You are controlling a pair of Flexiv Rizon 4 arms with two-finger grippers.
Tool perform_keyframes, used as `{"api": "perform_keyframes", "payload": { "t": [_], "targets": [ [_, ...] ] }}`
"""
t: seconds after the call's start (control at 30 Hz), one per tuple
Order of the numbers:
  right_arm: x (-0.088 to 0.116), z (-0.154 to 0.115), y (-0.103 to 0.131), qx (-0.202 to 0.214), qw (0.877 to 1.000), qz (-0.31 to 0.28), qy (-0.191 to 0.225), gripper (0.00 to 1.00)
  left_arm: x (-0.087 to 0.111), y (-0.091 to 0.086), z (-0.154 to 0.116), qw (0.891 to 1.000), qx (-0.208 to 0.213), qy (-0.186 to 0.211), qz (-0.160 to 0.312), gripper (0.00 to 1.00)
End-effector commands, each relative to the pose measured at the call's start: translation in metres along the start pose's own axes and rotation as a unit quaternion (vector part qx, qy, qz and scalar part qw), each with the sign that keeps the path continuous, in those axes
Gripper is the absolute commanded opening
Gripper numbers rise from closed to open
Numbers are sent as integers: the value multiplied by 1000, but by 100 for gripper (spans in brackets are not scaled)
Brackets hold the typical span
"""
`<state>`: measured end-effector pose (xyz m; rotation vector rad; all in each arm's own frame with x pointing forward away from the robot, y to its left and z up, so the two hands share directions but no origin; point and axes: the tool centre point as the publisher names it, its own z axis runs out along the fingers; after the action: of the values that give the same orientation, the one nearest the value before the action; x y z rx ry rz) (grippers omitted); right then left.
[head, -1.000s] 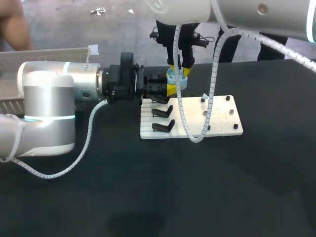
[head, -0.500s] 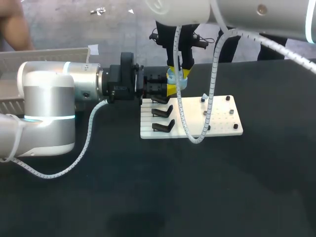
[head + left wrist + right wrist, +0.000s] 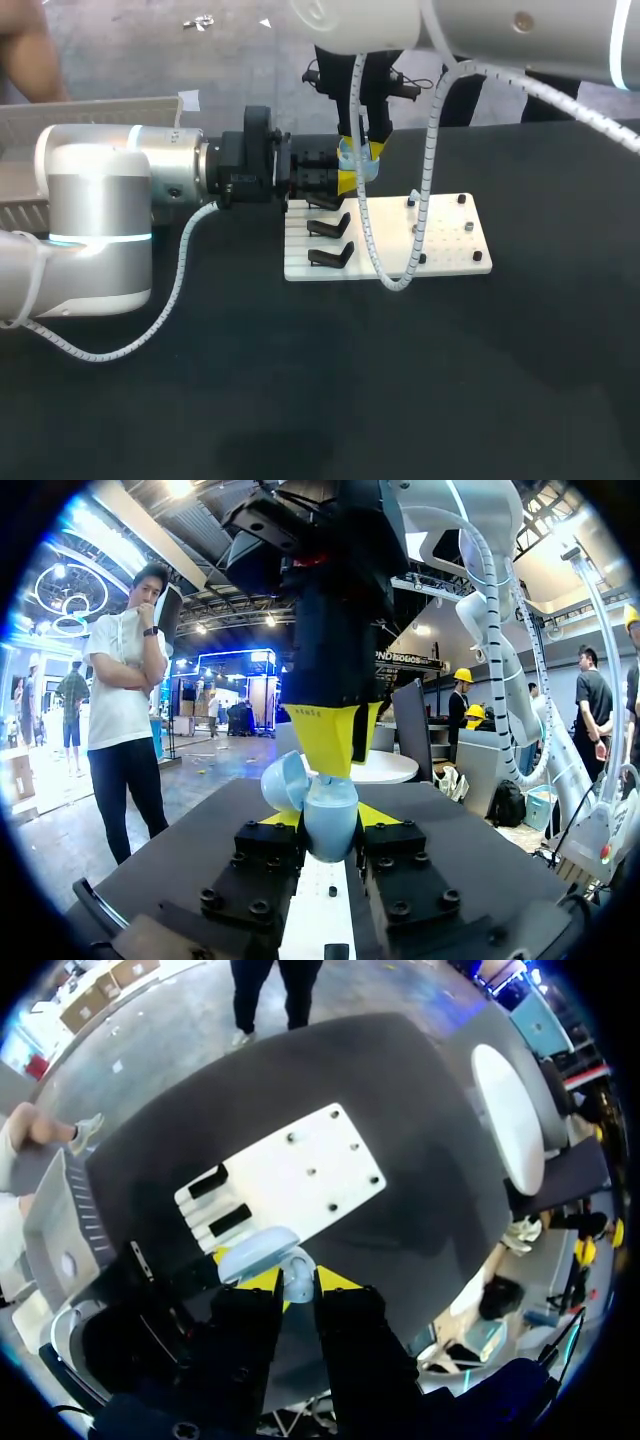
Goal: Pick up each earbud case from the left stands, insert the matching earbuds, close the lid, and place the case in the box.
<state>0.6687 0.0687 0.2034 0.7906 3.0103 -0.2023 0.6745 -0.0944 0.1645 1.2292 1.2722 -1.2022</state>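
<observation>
Pale-blue earbud case [image 3: 326,808] sits clamped between the yellow tips of the left gripper [image 3: 330,819], both of them pressing its sides, its lid [image 3: 283,780] hinged open toward the left; it is held above the far-left corner of the white board [image 3: 450,240], clear of the black table [image 3: 300,400]; the right gripper [image 3: 298,1278] hangs straight down from the far side, its tips just over the open case; whether it grips anything I cannot tell; two black stands [image 3: 330,255] stand bare on the board's left strip, nearer than the case; small dark pegs [image 3: 462,199] dot the board's right part.
</observation>
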Motion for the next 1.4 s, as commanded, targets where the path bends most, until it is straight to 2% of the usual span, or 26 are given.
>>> {"api": "perform_keyframes", "payload": {
  "t": [0.03, 0.6, 0.73, 1.03, 1.2, 1.27, 1.3, 1.33, 1.4],
  "targets": [
    [-2, 0, 4, 3, 1000, 1, 2, 0, 1, -1, 0, 1000, -3, -3, 2, 0],
    [-3, 4, 4, 3, 1000, 2, 8, 0, 1, -1, 0, 1000, -3, -3, 2, 0],
    [-3, 3, 3, 1, 1000, 4, 7, 26, 1, -1, 0, 1000, -3, -3, 2, 0],
    [0, 0, 0, -6, 1000, -2, 6, 36, 1, -1, 0, 1000, -3, -3, 2, 0],
    [9, -13, -14, -60, 998, -28, -14, 45, 1, -1, 0, 1000, -3, -3, 2, 0],
    [12, -16, -23, -90, 995, -39, -18, 80, 1, -1, 0, 1000, -3, -3, 2, 0],
    [13, -17, -27, -107, 993, -41, -28, 92, 1, -1, 0, 1000, -3, -3, 2, 0],
    [14, -17, -31, -116, 992, -44, -36, 97, 1, -1, 0, 1000, -3, -3, 2, 0],
    [15, -17, -40, -145, 987, -44, -50, 100, 1, -1, 0, 1000, -3, -3, 2, 0]
  ]
}}
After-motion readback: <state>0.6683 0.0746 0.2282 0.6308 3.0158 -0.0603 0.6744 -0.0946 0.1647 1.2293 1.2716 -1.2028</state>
